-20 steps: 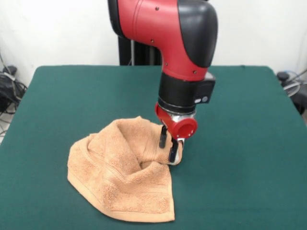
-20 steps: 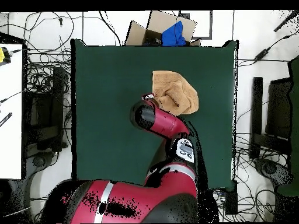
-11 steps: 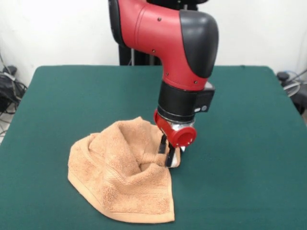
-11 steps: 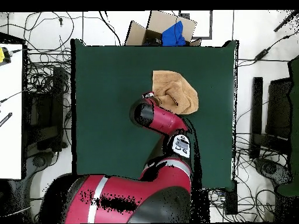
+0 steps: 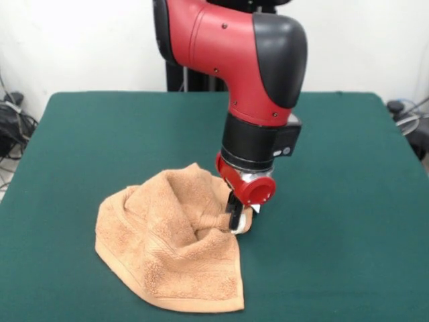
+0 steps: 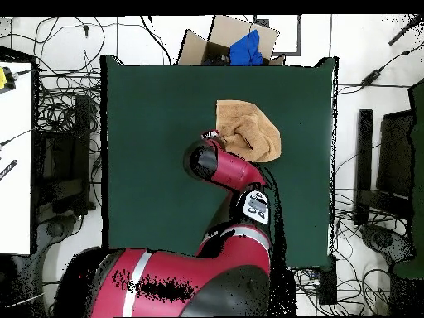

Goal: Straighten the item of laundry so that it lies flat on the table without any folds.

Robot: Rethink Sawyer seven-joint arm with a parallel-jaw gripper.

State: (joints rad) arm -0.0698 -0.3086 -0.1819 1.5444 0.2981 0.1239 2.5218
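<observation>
The orange-tan towel (image 5: 171, 245) lies crumpled on the green table (image 5: 100, 134), bunched into raised folds near the front-left middle. Its right edge is pinched into a ridge that runs up to my gripper (image 5: 235, 218), which stands at that edge with its fingers shut on the cloth, low over the table. In the overhead view the towel (image 6: 251, 128) sits in the upper right part of the table (image 6: 149, 108). There the arm (image 6: 219, 166) covers the gripper, which meets the towel's lower left edge.
A cardboard box holding something blue (image 6: 240, 43) stands just past the table's top edge in the overhead view. Cables lie on the floor around the table, and a white desk (image 6: 15, 157) is at the left.
The fingers, apart a second ago around the towel's right edge, have come together on it. The wrist has dropped slightly, and the cloth is gathered into a tighter ridge.
</observation>
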